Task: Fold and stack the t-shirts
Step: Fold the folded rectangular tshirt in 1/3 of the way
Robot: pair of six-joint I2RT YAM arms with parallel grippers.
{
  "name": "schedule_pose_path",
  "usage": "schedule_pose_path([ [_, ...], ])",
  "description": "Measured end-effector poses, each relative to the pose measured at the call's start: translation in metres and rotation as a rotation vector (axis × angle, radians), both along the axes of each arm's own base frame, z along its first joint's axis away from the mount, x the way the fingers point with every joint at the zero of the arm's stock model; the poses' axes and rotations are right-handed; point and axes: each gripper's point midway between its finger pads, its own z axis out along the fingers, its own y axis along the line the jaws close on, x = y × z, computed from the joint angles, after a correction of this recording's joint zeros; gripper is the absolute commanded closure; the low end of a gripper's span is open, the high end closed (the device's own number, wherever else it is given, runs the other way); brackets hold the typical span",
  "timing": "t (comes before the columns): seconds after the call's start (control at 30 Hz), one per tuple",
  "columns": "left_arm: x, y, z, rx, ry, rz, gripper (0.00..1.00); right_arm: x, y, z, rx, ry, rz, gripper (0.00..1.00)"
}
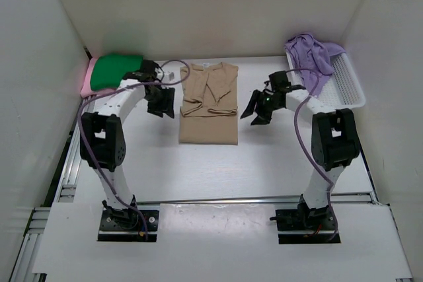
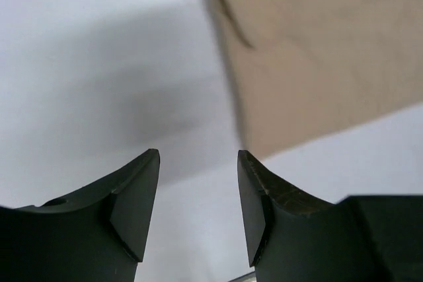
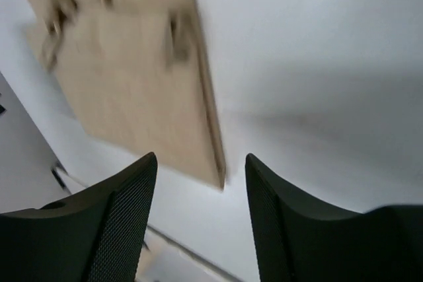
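Both empty, half-open: left gripper (image 1: 161,104) and right gripper (image 1: 259,107) flank the tan shirt (image 1: 209,107), sleeves folded in, probably placed for next fold.

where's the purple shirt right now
In the top view the purple shirt sits at the far right, bunched over the far end of the white basket, beyond the right gripper.

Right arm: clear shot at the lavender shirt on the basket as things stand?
Likely yes. The lavender shirt sits uncovered on the far end of the basket, just beyond the right gripper, whose jaws are open and empty; nothing lies between.
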Motion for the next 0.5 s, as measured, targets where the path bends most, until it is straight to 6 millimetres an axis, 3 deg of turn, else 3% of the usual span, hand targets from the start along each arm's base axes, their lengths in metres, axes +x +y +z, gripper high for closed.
schedule_pose_path([
  [0.1,-0.043,-0.032,0.0,0.012,0.028,-0.1,0.38,-0.051,0.025,-0.009,0.004,0.063,0.086,0.38],
  [0.17,-0.065,-0.052,-0.019,0.02,0.09,-0.17,0.38,-0.077,0.043,-0.023,-0.004,0.112,0.139,0.38],
  [0.23,-0.081,-0.058,-0.043,0.034,0.17,-0.198,0.38,-0.094,0.052,-0.035,-0.017,0.143,0.168,0.38],
  [0.33,-0.091,-0.052,-0.072,0.056,0.272,-0.189,0.38,-0.109,0.053,-0.049,-0.024,0.184,0.158,0.38],
  [0.43,-0.09,-0.051,-0.071,0.048,0.283,-0.179,0.39,-0.111,0.054,-0.052,0.023,0.213,0.118,0.38],
  [0.5,-0.087,-0.052,-0.071,0.046,0.276,-0.179,0.45,-0.107,0.056,-0.051,0.041,0.208,0.1,0.39],
])
